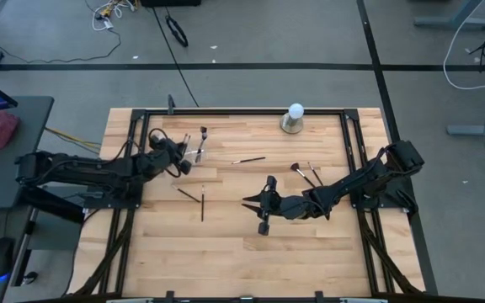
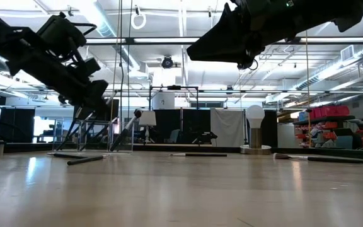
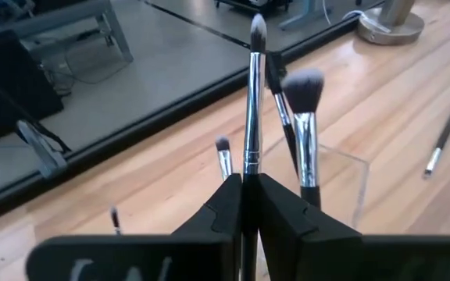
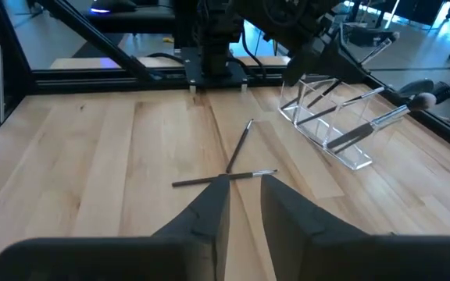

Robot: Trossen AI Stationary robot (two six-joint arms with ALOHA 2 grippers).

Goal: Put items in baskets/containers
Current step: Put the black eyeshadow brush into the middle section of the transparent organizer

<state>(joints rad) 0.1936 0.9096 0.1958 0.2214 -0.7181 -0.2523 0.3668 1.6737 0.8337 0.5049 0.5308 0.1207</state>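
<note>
While the left gripper (image 3: pixel 244 204) pinches a brush (image 3: pixel 252 101), the clear holder (image 4: pixel 330 117) contains several.

A grey concrete floor (image 1: pixel 251 34) with dark seams and loose cables surrounds the light wooden plank worktop (image 1: pixel 226 244). Long ceiling strip lights (image 2: pixel 106 19) glow above; red storage bins (image 2: pixel 329 112) sit far right.

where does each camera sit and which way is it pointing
high: overhead, straight down on the table and both arms.
low: at tabletop height, level across to the room; arms overhead.
left wrist: on the left arm, past the left hand pinching a makeup brush at the clear holder.
right wrist: on the right arm, past the open right hand toward two crossed brushes.
shared: the white ball lamp shows in high and low.
</note>
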